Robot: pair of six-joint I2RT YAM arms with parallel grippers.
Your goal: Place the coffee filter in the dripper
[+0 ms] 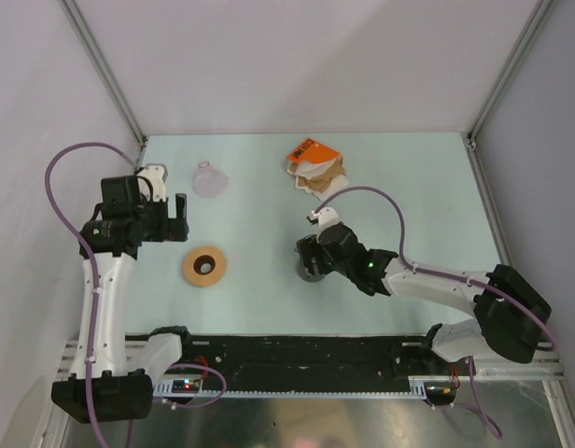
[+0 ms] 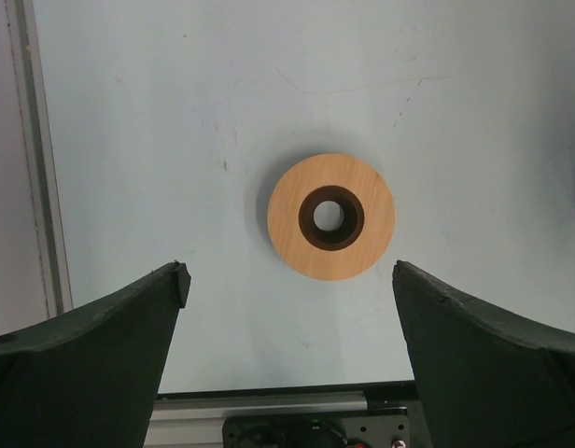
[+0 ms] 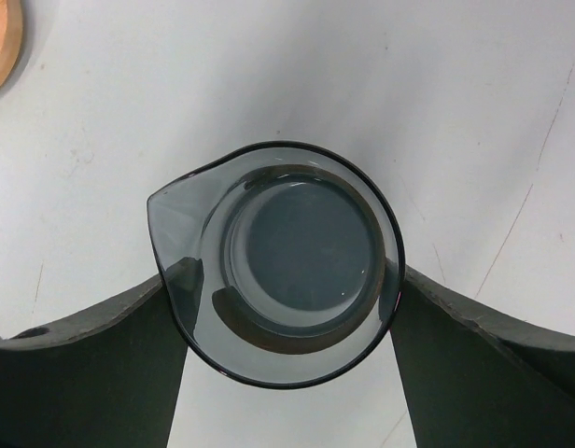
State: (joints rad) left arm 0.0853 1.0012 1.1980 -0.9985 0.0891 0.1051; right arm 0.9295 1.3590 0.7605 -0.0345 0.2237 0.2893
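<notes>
Left hand (image 2: 289,273) gapes above the tan wooden ring (image 2: 330,217); right hand (image 3: 285,280) open, straddling the dark grey cup (image 3: 287,261). Clear plastic funnel dripper (image 1: 210,180) far back on the bench (image 1: 409,187), white paper filter (image 1: 309,174) by the orange pack (image 1: 311,151).

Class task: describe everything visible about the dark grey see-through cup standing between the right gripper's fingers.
The dark grey see-through cup looks like smoked glass or plastic: round, with a thin dark rim, one pouring lip and a flat circular base visible through it. It stands upright and seems empty on the pale table. The right gripper is open, its black fingers flanking the cup's sides, close against the wall; actual contact cannot be judged. In the top external view, the gripper hides most of it.
</notes>
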